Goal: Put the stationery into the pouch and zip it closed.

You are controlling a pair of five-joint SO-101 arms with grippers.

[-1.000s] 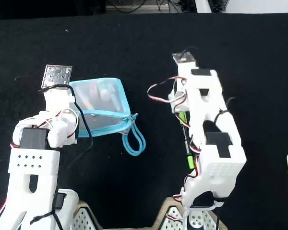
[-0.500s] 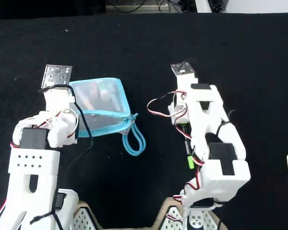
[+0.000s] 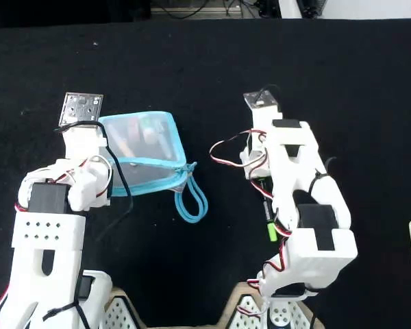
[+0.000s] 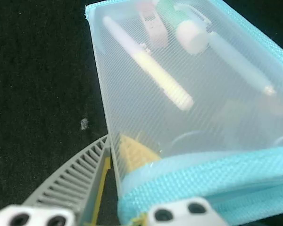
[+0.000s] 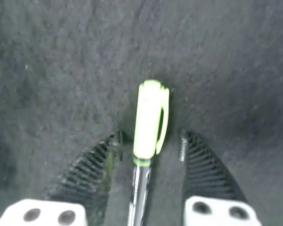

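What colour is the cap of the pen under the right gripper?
Lime green; the pen cap shows best in the right wrist view.

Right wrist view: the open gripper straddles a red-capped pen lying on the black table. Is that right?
Not quite: the pen has a green cap, not red, as the right wrist view shows. The rest holds: the right gripper stands open around it on the black table.

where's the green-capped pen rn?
The green-capped pen lies on the black table between the open fingers of the right tool; in the high view its cap shows beside the right arm, right of the pouch.
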